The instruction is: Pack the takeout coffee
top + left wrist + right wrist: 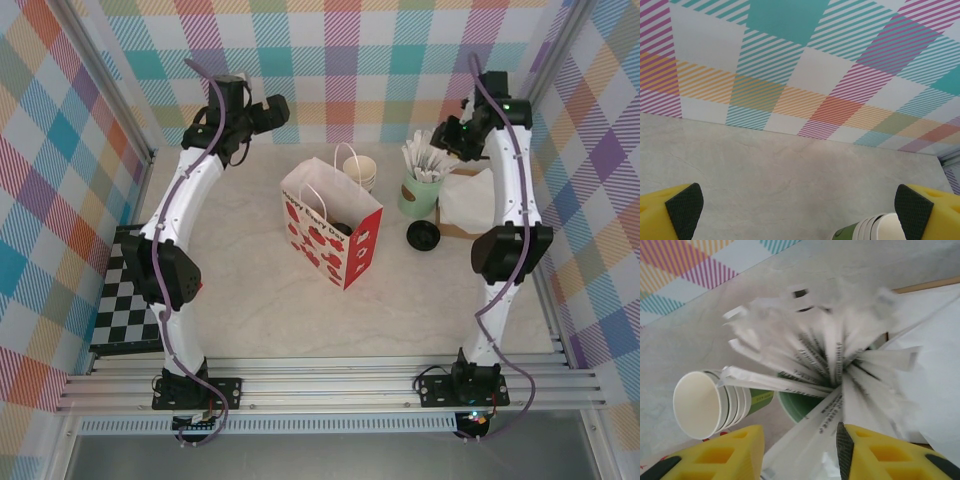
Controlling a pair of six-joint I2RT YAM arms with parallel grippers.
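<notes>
Biggest first: the white paper gift bag with red flowers [330,238] is stood open mid-table. The takeout coffee [341,228], a small cup under a round black plastic lid, seems to be sat inside already, though only a dark disc can be made out down there. The mint-green pot [418,197] of white paper-wrapped straws [805,365] is being reached for by the right gripper [800,440]. Its jaws are still part open above the straws, with none pinched yet. The left gripper [799,215] is spread wide, nothing held. Extras look to be the step in hand. Next, one straw needs to be clamped, lifted straight out without the pot being tipped, and carried over the bag's mouth.
</notes>
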